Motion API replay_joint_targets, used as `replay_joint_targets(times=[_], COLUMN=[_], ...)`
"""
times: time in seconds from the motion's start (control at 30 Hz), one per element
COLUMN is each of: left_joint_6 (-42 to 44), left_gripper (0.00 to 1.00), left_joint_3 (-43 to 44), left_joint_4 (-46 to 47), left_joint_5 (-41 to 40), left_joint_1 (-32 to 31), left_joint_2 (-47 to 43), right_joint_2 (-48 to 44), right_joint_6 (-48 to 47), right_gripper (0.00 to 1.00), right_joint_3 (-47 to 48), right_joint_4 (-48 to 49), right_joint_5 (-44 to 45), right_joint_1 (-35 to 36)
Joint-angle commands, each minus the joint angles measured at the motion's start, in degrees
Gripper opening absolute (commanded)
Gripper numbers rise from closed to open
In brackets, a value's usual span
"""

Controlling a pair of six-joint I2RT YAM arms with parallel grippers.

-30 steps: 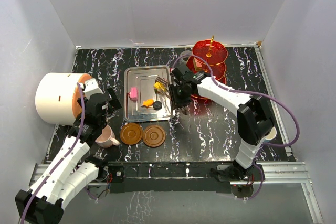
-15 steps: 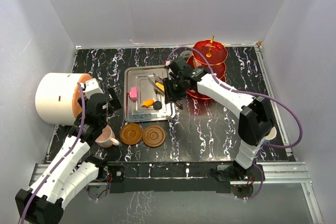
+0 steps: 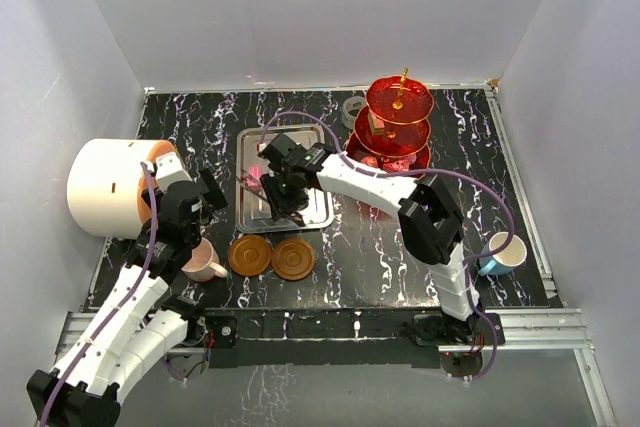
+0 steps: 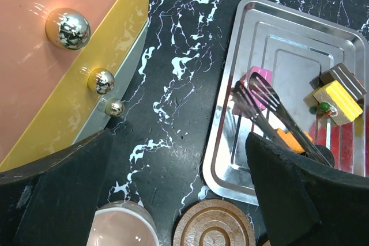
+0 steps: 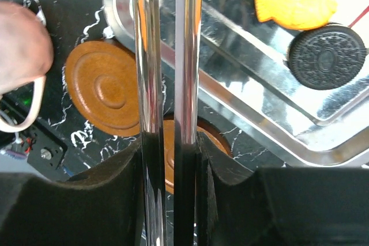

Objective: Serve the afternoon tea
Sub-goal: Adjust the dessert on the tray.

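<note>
Two saucers [image 3: 250, 255] lie beside the tray's [image 3: 252, 209] near rim; tongs [image 4: 277, 119] reach over it.

Light: bright, even, overhead; you get soft shadows.
Glare: tray [image 5: 242, 73] mirrors white; drum knob [image 4: 68, 28] sparkles.
Focus: tongs [image 5: 187, 56] blur near your right lens; sweet [image 5: 326, 56] behind reads sharp.

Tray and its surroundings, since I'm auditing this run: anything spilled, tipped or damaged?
Nothing stands out. The sweets lie inside the tray, both saucers sit flat beside it, and the pink cup and blue cup stand upright.
</note>
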Motion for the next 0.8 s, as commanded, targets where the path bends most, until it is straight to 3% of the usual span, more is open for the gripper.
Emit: replay_joint_targets(times=[0.0, 0.3, 0.77], left_joint_6=[0.2, 0.4, 0.4], left_gripper=[0.99, 0.99, 0.99], left_joint_3=[0.8, 0.7, 0.8], left_joint_4=[-0.1, 0.1, 0.1], left_joint_5=[-1.7, -1.5, -1.0], left_joint_1=[-0.1, -0.2, -0.2], left_joint_2=[-0.3, 0.1, 0.5], right_joint_2=[-0.5, -6.5, -5.0], right_joint_6=[0.6, 3.0, 3.6], right_gripper=[0.29, 0.29, 0.27], right_joint_3=[3.6, -5.0, -8.7], right_joint_4=[-0.1, 7.5, 3.8], right_joint_5=[3.3, 1.7, 3.3], right_joint_1=[-1.2, -2.2, -3.0])
